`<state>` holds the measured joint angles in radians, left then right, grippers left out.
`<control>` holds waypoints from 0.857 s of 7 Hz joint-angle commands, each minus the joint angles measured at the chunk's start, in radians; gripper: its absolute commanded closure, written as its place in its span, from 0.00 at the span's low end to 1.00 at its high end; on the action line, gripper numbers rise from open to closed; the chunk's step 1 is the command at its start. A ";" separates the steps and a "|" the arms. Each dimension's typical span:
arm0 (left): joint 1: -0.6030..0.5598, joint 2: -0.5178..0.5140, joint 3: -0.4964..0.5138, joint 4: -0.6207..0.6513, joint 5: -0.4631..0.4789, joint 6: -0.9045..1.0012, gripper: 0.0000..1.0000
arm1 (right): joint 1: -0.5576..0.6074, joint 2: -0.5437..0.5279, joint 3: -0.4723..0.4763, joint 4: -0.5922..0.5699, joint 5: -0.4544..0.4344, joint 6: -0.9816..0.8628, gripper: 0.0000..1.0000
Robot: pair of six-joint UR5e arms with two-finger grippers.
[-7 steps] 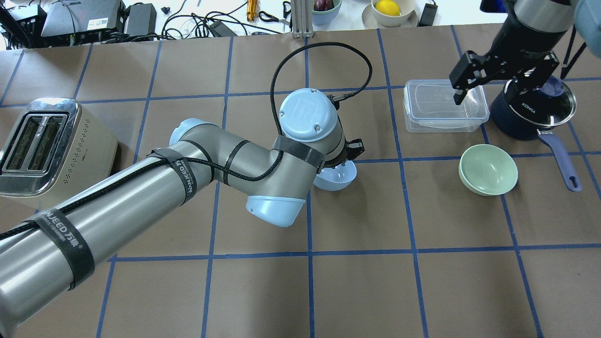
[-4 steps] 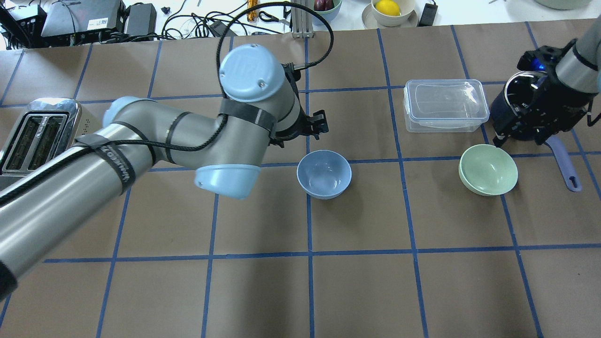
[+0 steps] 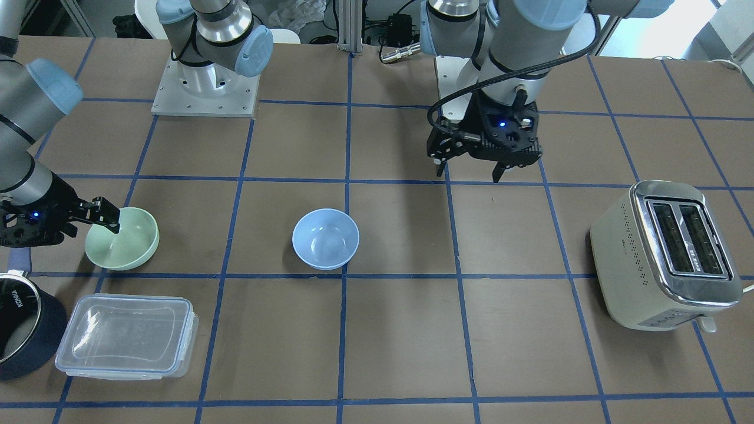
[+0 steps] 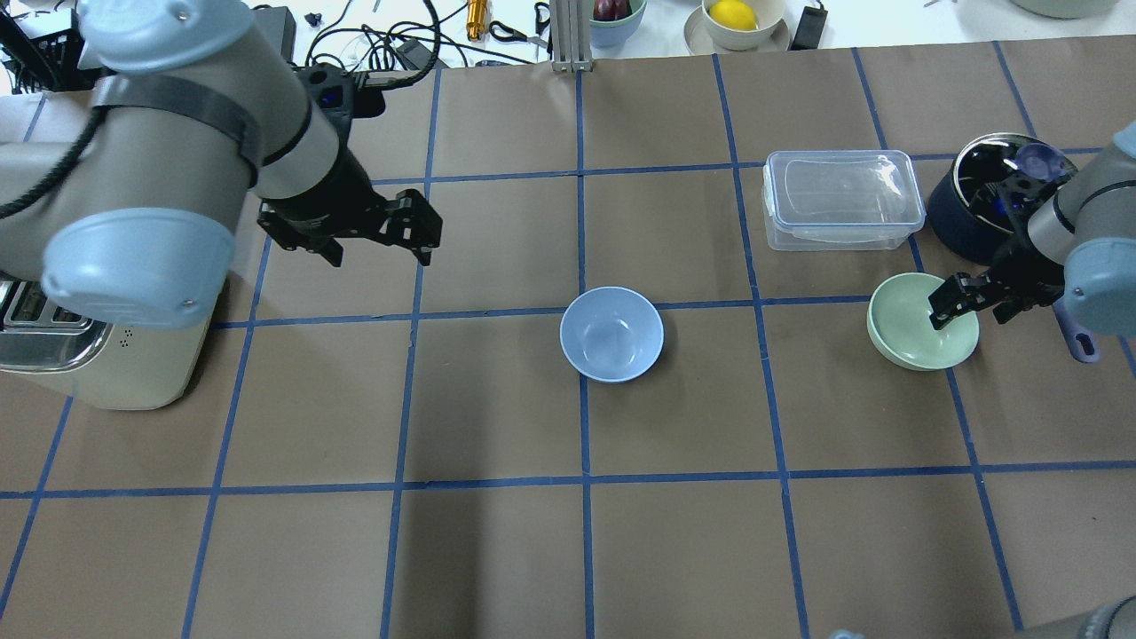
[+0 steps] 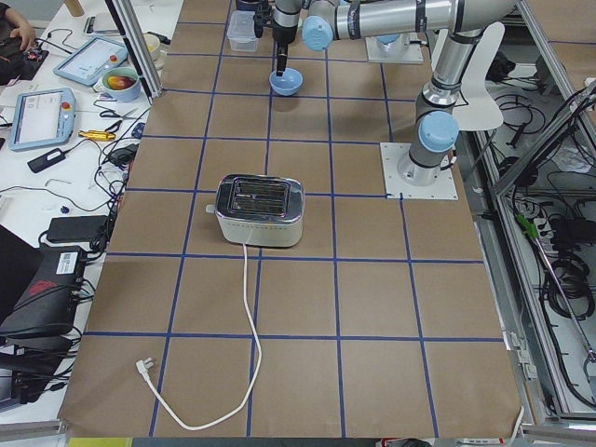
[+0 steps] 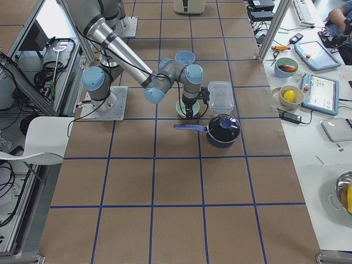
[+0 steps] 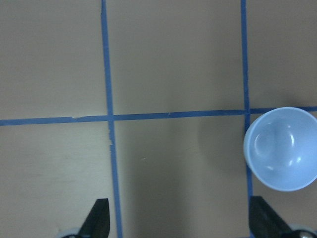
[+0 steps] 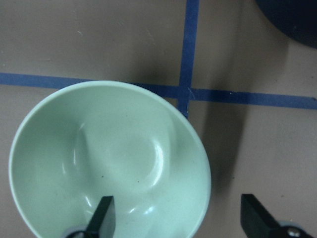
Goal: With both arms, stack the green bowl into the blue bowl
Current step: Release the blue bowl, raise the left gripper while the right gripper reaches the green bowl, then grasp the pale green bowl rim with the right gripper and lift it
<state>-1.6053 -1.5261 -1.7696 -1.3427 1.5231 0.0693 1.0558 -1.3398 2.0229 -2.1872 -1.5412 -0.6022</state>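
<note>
Both grippers gape: right gripper (image 4: 969, 312) straddles the rim of the round mint-green plastic bowl (image 4: 905, 335); left gripper (image 4: 382, 257) hovers upper left, off the round sky-blue bowl (image 4: 611, 334).

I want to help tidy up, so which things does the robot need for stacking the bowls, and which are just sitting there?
Needed for the job:
pale mint-green round plastic bowl
pale sky-blue round plastic bowl
right gripper, open astride the green bowl's rim
left gripper, open, holding nothing

Just lying about:
cream and chrome two-slot toaster
clear plastic lidded box
dark navy saucepan
</note>
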 commanded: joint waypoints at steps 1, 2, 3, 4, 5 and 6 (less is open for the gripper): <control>0.085 0.037 0.004 -0.055 0.035 0.136 0.00 | -0.002 0.019 0.005 -0.016 -0.005 -0.034 0.78; 0.103 0.038 0.019 -0.052 0.023 0.139 0.00 | -0.002 0.019 0.002 -0.016 -0.007 -0.036 0.96; 0.099 0.029 0.056 -0.071 0.028 0.138 0.00 | -0.002 0.019 -0.001 -0.014 -0.007 -0.034 1.00; 0.104 0.005 0.117 -0.116 0.023 0.123 0.00 | -0.002 0.017 -0.004 -0.014 -0.008 -0.034 1.00; 0.104 -0.017 0.180 -0.192 0.028 0.119 0.00 | -0.002 0.011 -0.004 -0.008 -0.008 -0.024 1.00; 0.104 -0.028 0.205 -0.222 0.026 0.119 0.00 | 0.000 0.001 -0.012 0.010 -0.005 0.014 1.00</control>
<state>-1.5025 -1.5364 -1.6105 -1.5138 1.5494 0.1911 1.0541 -1.3291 2.0173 -2.1925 -1.5483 -0.6194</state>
